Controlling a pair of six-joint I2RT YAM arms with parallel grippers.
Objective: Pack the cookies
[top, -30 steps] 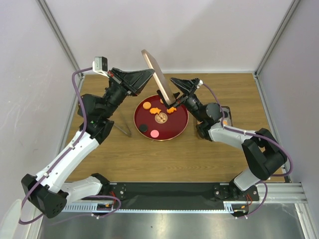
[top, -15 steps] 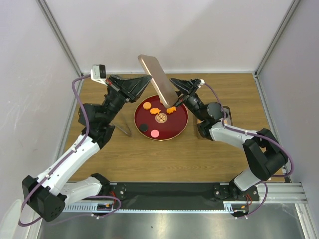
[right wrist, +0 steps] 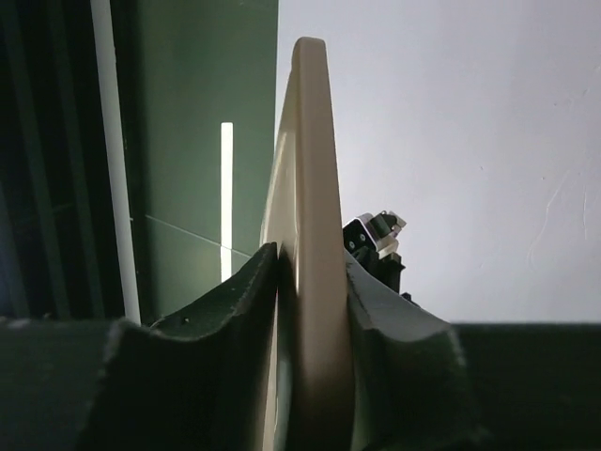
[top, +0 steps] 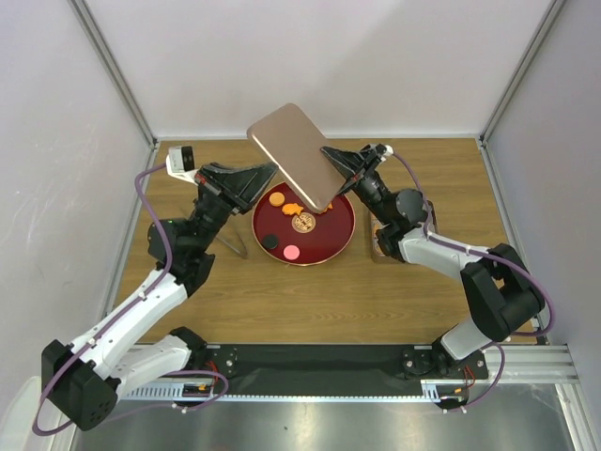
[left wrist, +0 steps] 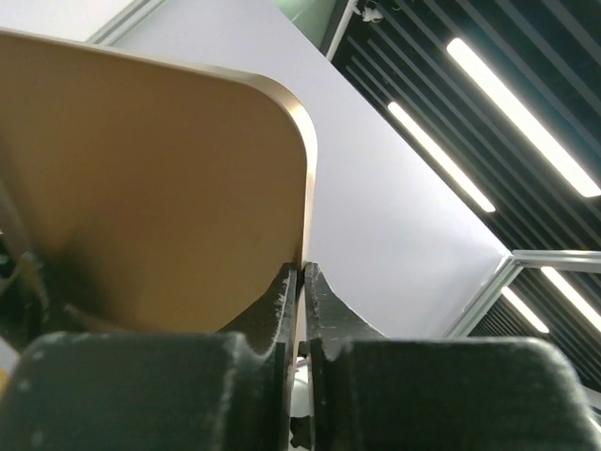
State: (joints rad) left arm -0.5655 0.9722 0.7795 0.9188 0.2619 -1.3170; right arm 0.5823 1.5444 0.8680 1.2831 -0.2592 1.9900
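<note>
One dark-red plate (top: 329,240) holds five cookies (top: 291,252) in plain sight: one orange round (top: 276,199), one orange fish (top: 292,208), one tan patterned round (top: 303,223), one black round (top: 269,241) and one pink round. A sixth orange bit (top: 327,204) peeks from under the one metal lid (top: 291,155). One pair of metal tongs (top: 232,245).

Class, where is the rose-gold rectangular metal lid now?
Top view: the lid hangs tilted above the far rim of the dark-red round plate, held by the left gripper and the right gripper.
</note>
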